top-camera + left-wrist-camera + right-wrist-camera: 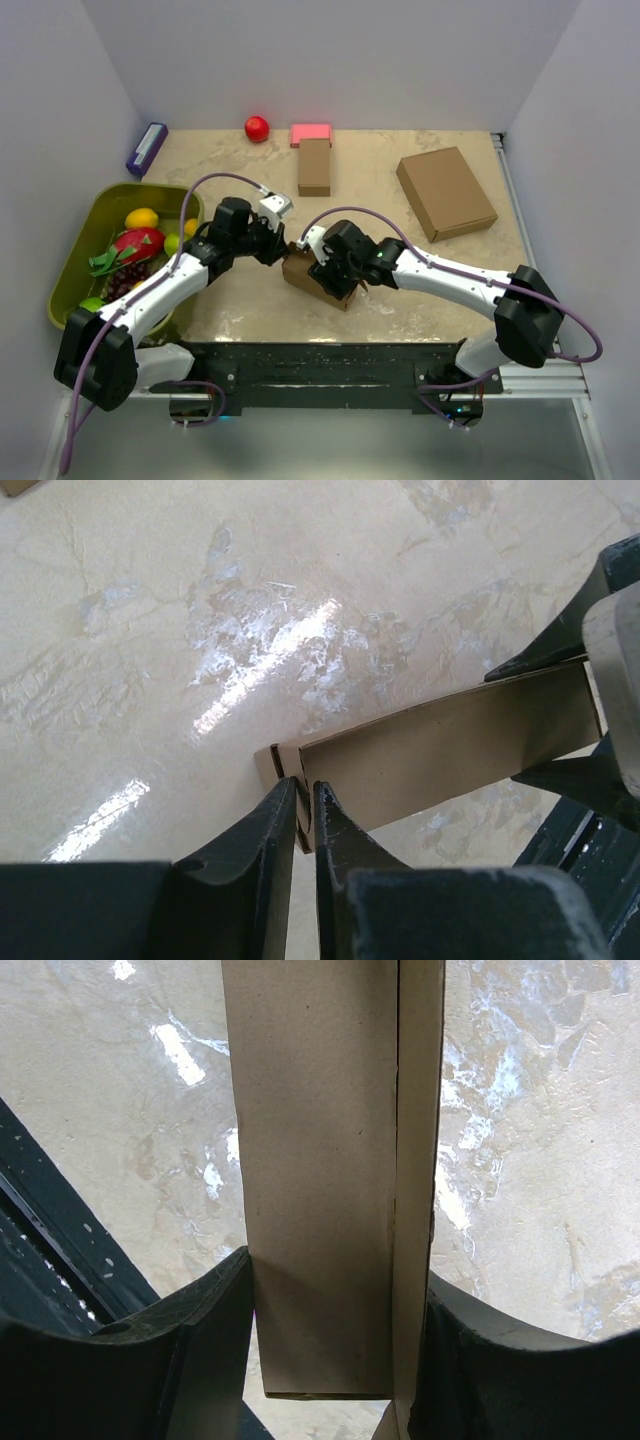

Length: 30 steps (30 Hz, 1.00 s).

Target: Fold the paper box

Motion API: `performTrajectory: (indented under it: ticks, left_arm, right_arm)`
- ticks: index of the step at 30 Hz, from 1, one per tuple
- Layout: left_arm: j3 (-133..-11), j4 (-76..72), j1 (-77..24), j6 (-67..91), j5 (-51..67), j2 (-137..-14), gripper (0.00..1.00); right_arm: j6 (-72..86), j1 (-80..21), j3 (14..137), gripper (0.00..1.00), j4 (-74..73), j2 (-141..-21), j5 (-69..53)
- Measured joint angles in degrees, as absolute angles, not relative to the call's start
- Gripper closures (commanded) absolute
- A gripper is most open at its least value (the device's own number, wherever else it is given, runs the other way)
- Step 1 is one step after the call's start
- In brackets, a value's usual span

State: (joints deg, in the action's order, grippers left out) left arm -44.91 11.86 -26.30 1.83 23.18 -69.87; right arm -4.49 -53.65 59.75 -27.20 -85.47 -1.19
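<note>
The paper box point(312, 280) is a small brown cardboard box, held up off the table between my two grippers at the near middle. In the right wrist view my right gripper point(338, 1270) clamps the paper box point(320, 1160) across its width, one finger pressed on each side wall. In the left wrist view my left gripper point(305, 790) has its fingers almost together, pinching a thin end flap at the corner of the paper box point(440, 750). From above, the left gripper point(278, 246) is at the box's left end and the right gripper point(328, 268) sits over it.
A green bin point(140, 190) with fruit stands at the left. At the back lie a purple object point(147, 149), a red ball point(257, 127), a pink block point(311, 132) and a narrow brown box point(314, 167). A larger brown box point(446, 192) lies at the right.
</note>
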Motion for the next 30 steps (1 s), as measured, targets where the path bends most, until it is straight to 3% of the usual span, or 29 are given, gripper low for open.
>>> performTrajectory:
  ticks: [8, 22, 30]
  left_arm:
    - [-44.9, 12.1, -28.0, 1.8, 18.3, -69.9, 0.86]
    - [-44.6, 11.8, -29.6, 1.9, 15.3, -70.3, 1.00]
    - [-44.6, 11.3, -30.0, 2.6, 14.7, -70.6, 1.00]
  right_arm:
    - [-4.5, -53.6, 59.7, 0.57, -27.2, -85.5, -1.2]
    - [-4.5, -53.6, 59.7, 0.58, -27.4, -85.5, -1.1]
    - [-4.5, -53.6, 59.7, 0.58, -27.6, -85.5, -1.0]
